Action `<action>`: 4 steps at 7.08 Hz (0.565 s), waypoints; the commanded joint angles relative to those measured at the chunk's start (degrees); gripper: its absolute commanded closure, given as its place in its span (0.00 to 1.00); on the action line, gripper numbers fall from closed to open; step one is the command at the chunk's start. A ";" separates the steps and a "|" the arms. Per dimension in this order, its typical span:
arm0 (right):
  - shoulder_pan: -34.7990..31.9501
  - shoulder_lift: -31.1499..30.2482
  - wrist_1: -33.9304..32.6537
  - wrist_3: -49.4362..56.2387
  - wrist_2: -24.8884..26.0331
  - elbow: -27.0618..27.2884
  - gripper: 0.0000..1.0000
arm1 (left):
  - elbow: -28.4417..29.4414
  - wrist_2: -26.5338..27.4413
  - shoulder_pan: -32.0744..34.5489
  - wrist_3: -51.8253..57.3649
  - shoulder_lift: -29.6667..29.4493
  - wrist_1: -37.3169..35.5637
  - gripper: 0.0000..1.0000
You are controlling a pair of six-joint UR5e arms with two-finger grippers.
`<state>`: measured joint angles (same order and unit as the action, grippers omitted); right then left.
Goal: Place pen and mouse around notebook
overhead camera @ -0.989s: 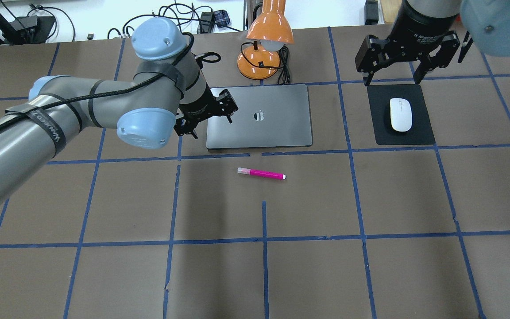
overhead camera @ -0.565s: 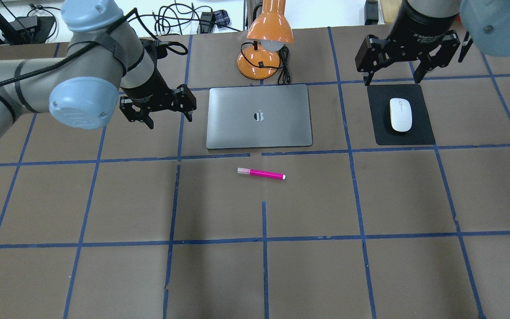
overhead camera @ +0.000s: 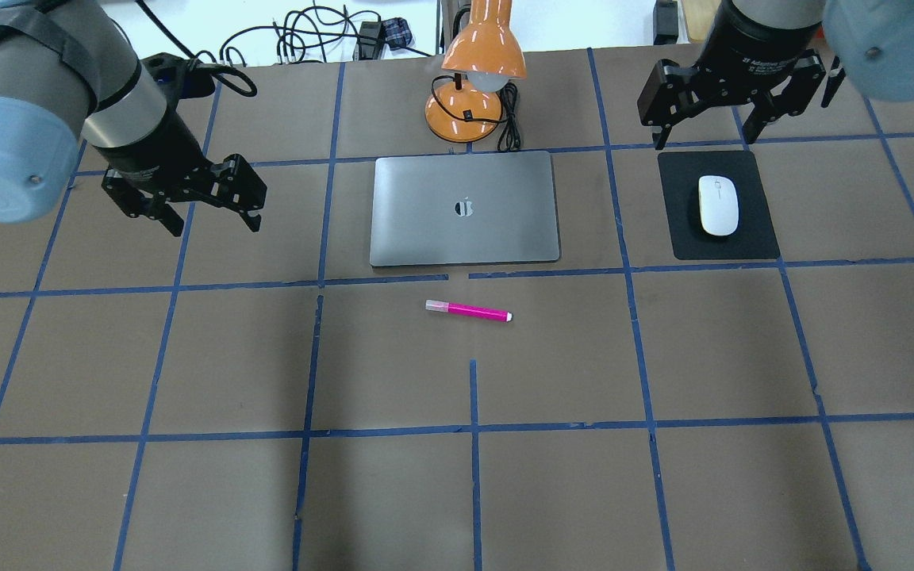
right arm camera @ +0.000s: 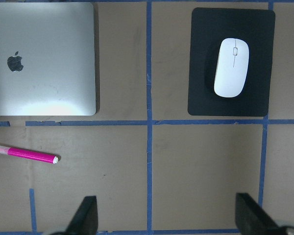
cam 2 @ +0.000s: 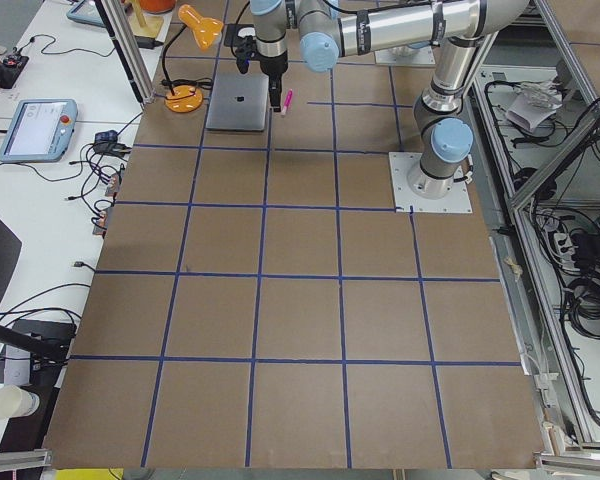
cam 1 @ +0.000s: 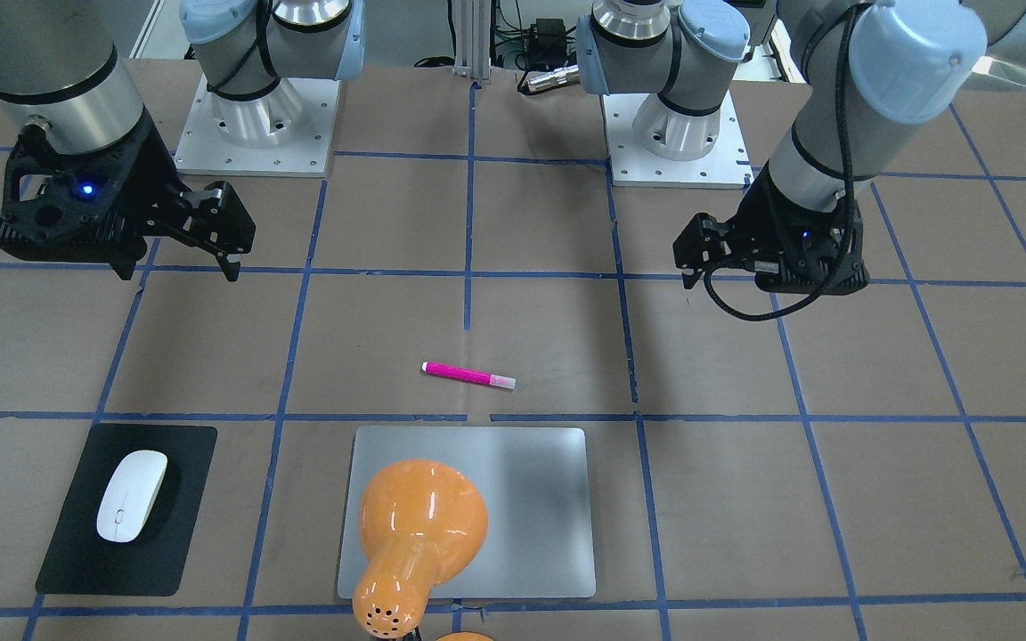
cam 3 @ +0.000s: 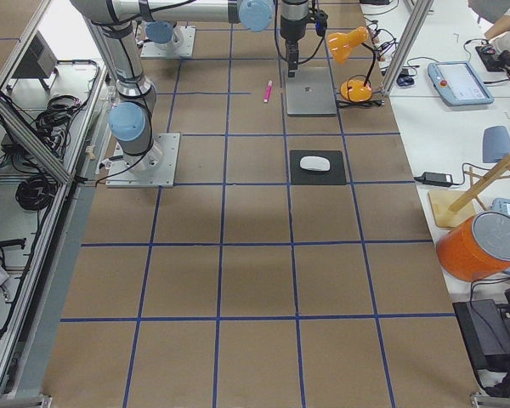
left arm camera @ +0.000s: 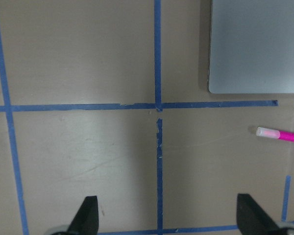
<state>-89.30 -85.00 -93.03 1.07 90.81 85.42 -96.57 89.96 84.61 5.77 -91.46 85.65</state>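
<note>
Left gripper (overhead camera: 216, 226) has pulled off the left edge of the flat silver-grey rectangular notebook (overhead camera: 425, 226) and now sits at the upper left of the overhead frame, jaws released and empty. Right gripper (overhead camera: 703, 141) is unchanged at upper right, jaws spread, empty. Below it, the glossy white oval mouse (overhead camera: 718, 205) lies on the thin black mat (overhead camera: 758, 238). The slim magenta pen (overhead camera: 469, 311) lies just below the notebook, apart from it. Nothing else has moved, so placement looks done and the arm is retreating.
</note>
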 commanded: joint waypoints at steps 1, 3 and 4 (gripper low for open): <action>0.00 0.01 -0.13 0.08 0.07 0.01 0.00 | 0.06 0.49 0.21 -0.50 3.64 3.64 0.00; 0.00 0.01 -0.22 0.08 0.07 0.01 0.00 | -0.03 -0.23 0.90 -0.41 5.15 4.62 0.00; 0.00 0.01 -0.13 0.08 0.07 0.01 0.00 | 0.06 -0.31 1.35 -0.41 4.63 4.62 0.00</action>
<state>-89.30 -84.99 -93.19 1.14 90.88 85.43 -96.56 89.83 85.38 5.37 -86.82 90.01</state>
